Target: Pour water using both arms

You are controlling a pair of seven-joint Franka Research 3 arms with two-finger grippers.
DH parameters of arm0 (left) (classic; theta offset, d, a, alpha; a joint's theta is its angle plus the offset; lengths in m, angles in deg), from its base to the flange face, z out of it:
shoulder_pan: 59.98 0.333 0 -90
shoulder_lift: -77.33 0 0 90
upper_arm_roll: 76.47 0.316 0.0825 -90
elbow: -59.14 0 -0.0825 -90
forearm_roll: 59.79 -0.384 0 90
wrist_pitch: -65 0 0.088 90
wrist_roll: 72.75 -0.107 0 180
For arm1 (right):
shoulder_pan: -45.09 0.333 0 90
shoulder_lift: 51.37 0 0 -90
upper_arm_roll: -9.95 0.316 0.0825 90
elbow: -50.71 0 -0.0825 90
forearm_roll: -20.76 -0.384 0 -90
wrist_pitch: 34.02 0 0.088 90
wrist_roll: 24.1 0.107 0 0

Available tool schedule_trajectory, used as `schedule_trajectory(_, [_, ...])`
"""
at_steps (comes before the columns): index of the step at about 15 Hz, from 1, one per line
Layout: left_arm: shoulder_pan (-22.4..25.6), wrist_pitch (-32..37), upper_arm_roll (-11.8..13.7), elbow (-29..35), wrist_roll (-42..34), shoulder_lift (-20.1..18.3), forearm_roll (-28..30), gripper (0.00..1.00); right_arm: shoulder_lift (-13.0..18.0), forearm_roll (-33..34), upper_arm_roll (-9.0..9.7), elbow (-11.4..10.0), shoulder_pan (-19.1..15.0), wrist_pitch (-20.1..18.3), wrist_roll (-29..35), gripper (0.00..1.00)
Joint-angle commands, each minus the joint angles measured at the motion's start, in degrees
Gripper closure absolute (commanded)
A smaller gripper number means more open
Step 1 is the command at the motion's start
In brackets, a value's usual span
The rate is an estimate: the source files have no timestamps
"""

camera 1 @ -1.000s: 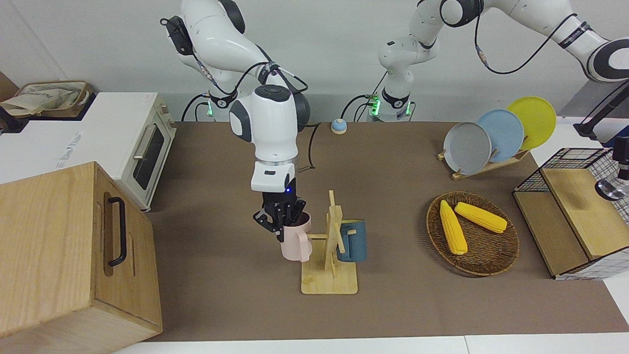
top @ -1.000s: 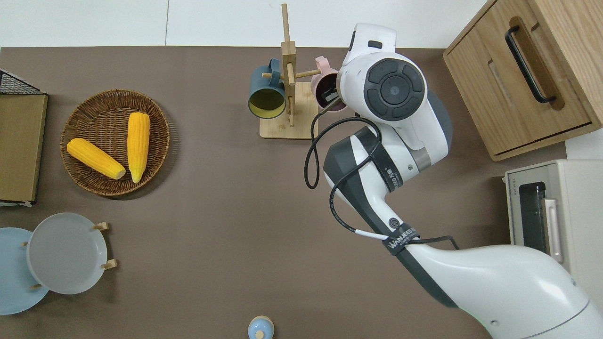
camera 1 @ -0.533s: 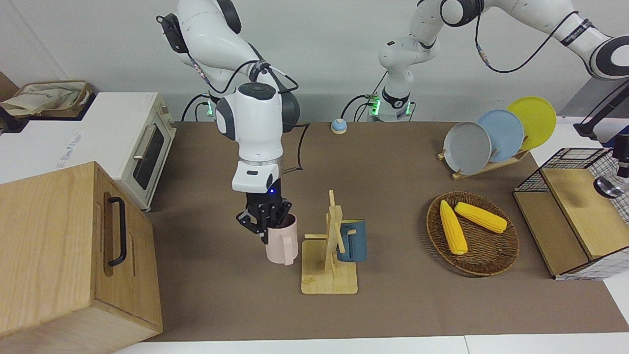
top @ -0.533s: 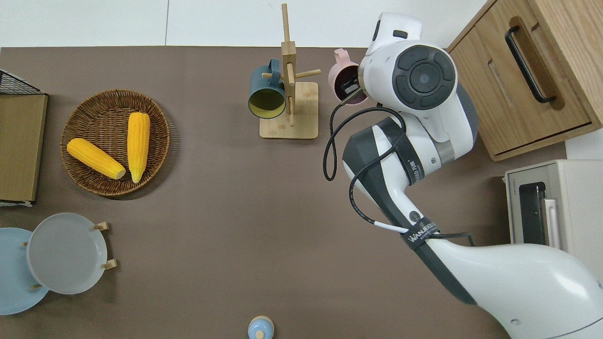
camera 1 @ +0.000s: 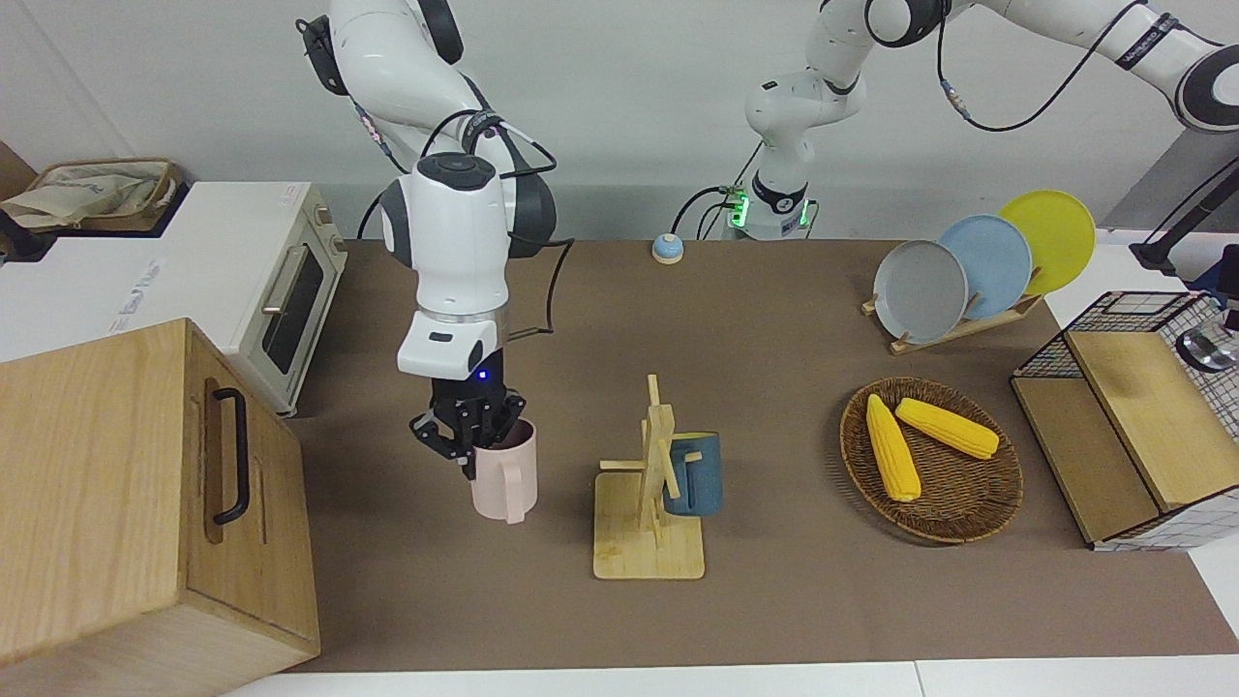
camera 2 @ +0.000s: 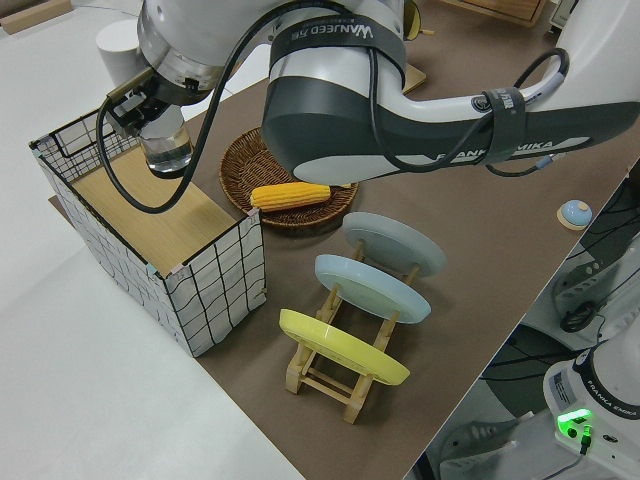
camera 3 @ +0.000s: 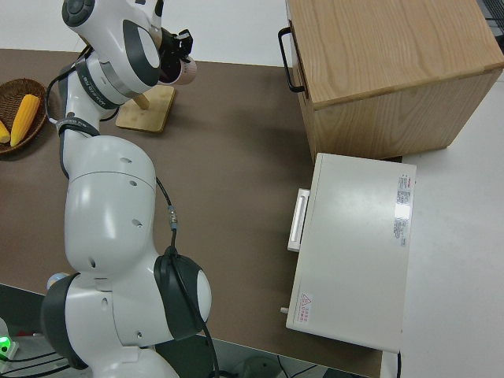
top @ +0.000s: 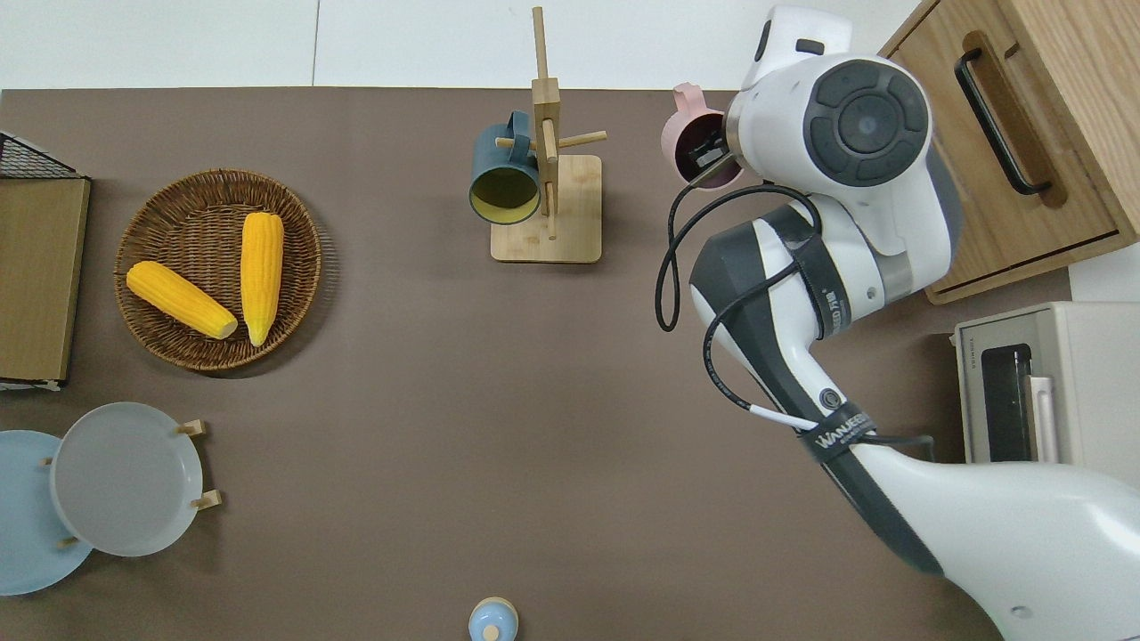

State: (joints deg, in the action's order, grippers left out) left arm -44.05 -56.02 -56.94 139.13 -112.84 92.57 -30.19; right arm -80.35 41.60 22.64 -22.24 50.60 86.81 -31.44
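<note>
The right hand (camera 1: 471, 438) points down at a slant and pinches the rim of a pink mug (camera 1: 505, 474), one finger inside the mouth and the other outside the wall. The mug hangs upright directly beneath the hand, its handle turned away from the robots. In the overhead view the pink mug (top: 694, 147) is over bare brown tabletop (top: 427, 374), between the wooden mug rack (top: 546, 182) and the wooden cabinet (top: 997, 133) with the black handle, well apart from the rack's base. Whether the mug's bottom touches the tabletop cannot be told from the front view.

A dark blue mug (camera 1: 693, 472) hangs on a peg of the rack on the side toward the left arm's end of the tabletop.

The left hand (camera 2: 130, 105) is over the wire-walled crate (camera 2: 215, 285) at the left arm's end. It grips a clear glass (camera 2: 166, 148) at the rim, and the glass hangs upright below the fingers, above the crate's wooden floor.

Near the crate a wicker basket (camera 1: 968, 508) holds two corn cobs (camera 1: 892, 447). Closer to the robots, a wooden stand holds grey, blue and yellow plates (camera 1: 985, 266) on edge. A white toaster oven (camera 1: 281, 290) sits at the right arm's end, nearer to the robots than the cabinet.
</note>
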Motion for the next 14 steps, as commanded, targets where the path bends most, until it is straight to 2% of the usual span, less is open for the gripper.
schedule_trajectory(1, [-1.4, 2.3, -0.3, -0.4, 4.7, -3.4, -4.5, 1.0, 6.8, -5.6, 0.06, -8.7, -2.5, -2.4, -1.4, 1.0])
schedule_trajectory(4, [-2.8, 4.6, -0.3, -0.1, 8.5, -5.0, -6.8, 1.0, 9.2, -11.6, -0.2, -9.9, -2.6, -11.7, -0.9, 1.0])
schedule_trajectory(7, [-5.1, 5.6, -0.3, 1.1, 11.9, -7.1, -10.3, 1.0, 10.2, -16.2, -0.2, -10.0, -2.1, -18.4, 3.5, 1.0])
schedule_trajectory(11, [-7.9, 5.6, -0.3, 5.0, 15.6, -10.6, -13.1, 1.0, 11.0, -23.4, 0.15, -9.9, -0.9, -25.4, 10.7, 1.0])
schedule_trajectory(14, [-9.4, 5.7, -0.4, 7.6, 16.9, -12.9, -14.6, 1.0, 11.4, -27.4, 0.85, -9.8, 0.0, -26.0, 17.7, 1.0])
